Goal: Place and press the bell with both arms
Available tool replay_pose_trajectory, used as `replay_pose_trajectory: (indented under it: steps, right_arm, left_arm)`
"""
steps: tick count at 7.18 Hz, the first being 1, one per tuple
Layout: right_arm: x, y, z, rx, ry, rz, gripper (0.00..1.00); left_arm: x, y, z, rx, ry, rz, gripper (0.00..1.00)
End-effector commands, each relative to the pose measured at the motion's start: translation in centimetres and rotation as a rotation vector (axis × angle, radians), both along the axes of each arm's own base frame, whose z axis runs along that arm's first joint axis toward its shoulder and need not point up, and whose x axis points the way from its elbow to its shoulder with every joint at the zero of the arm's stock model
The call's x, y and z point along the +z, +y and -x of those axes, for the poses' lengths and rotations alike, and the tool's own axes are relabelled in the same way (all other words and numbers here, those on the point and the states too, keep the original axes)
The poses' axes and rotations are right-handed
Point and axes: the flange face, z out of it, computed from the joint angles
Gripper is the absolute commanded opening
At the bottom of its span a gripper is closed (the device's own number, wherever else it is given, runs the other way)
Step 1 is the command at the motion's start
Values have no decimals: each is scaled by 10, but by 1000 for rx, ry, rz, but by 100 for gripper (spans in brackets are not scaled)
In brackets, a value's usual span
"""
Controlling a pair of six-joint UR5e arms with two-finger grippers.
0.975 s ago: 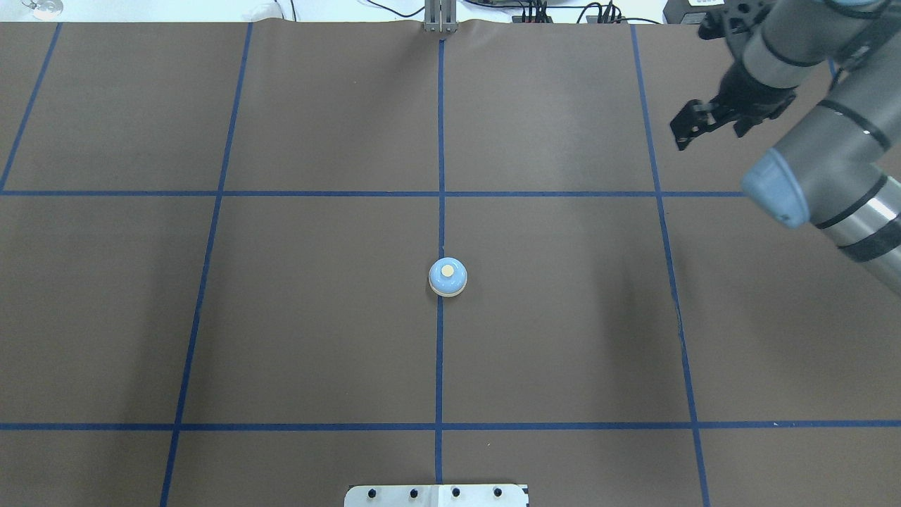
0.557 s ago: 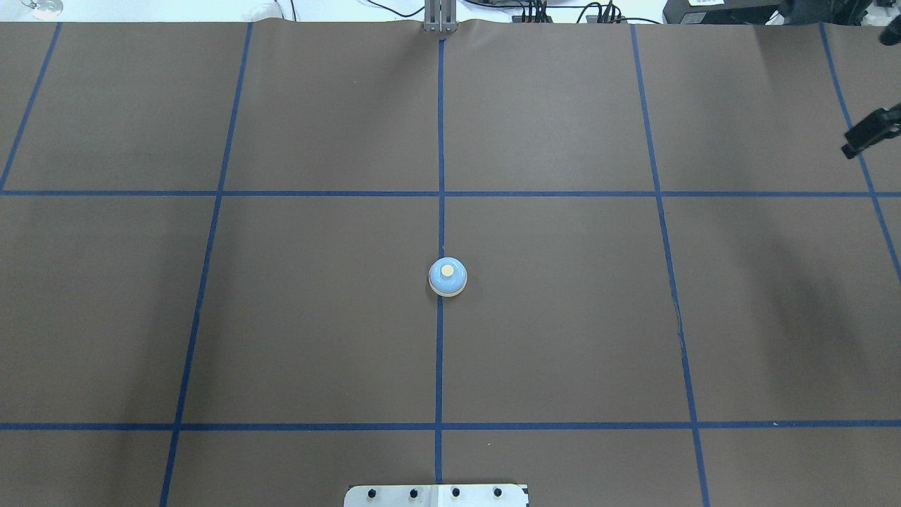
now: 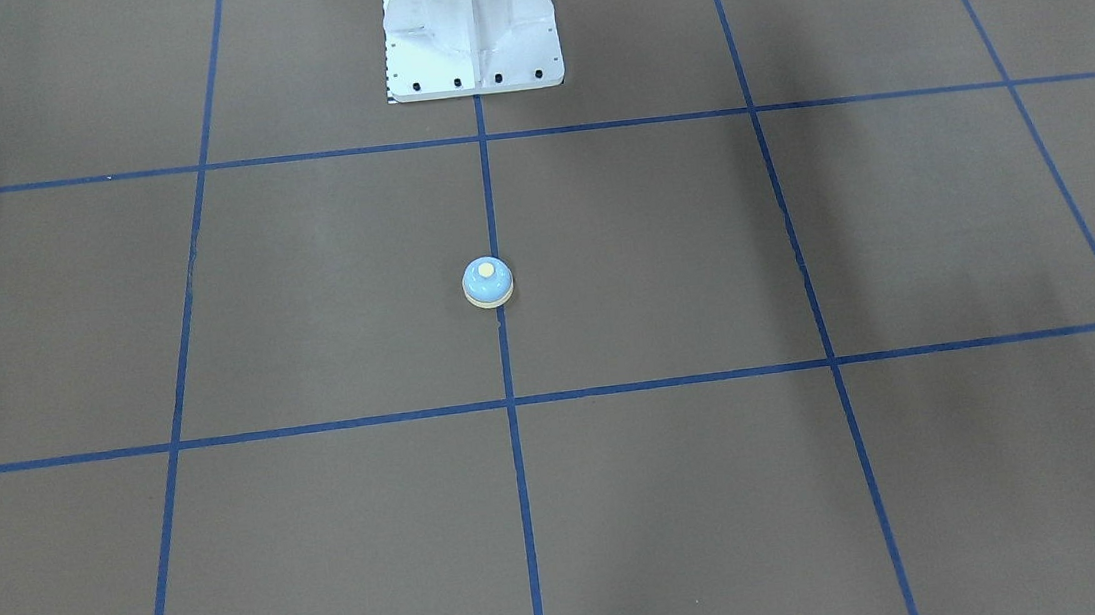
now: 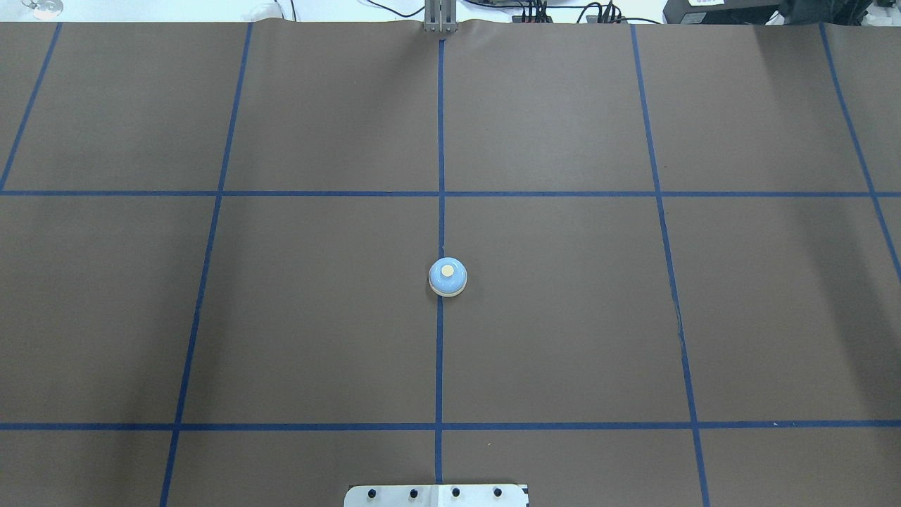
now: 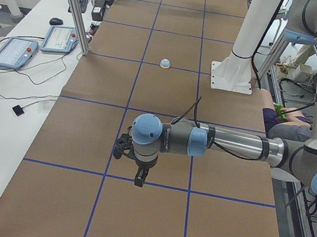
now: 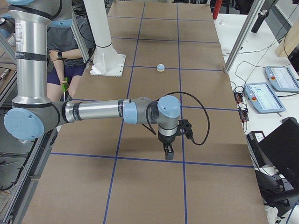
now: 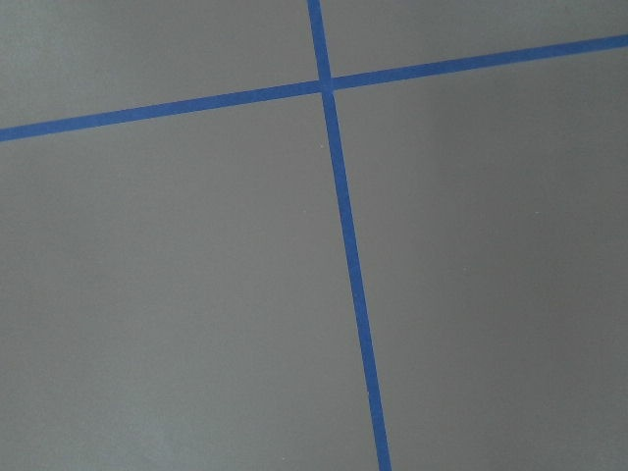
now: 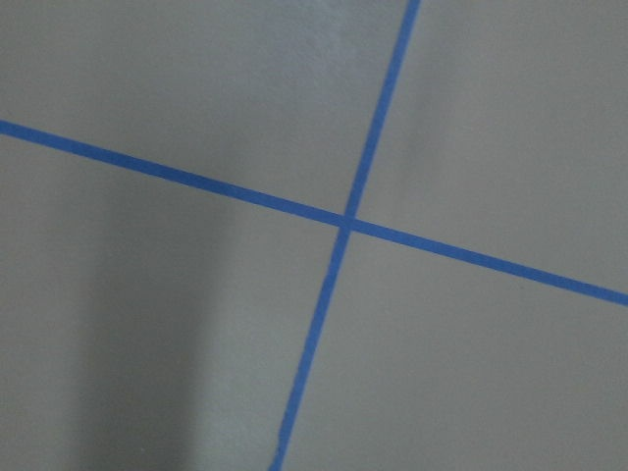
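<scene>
One bell (image 4: 448, 277) sits upright on the middle blue tape line (image 4: 440, 141)

**No Legible Text Anywhere**

Finding no word, number, brand mark or sign clear enough for reading in any view. Glowing on a touchscreen pendant (image 5: 60, 38) and on a second pendant (image 5: 13, 52) beside the counter (image 5: 168, 96), but showing only pale blocks too small for making out. Sitting on a black box (image 4: 711, 13) past the far edge, a light label, blurred beyond reading.
</scene>
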Motion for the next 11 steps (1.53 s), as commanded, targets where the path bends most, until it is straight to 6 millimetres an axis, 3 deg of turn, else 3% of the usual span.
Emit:
replay_pose_trajectory:
  steps: [1, 4, 11]
  right_arm:
    - [11, 26, -13, 29, 0, 28, 100]
    - [17, 29, -12, 25, -3, 37, 100]
    - [20, 30, -12, 18, -5, 40, 100]
  left_arm:
    - [9, 1, -1, 4, 11, 18, 100]
    - [1, 0, 0, 3, 6, -1, 100]
    - [2, 3, 2, 0, -3, -19, 100]
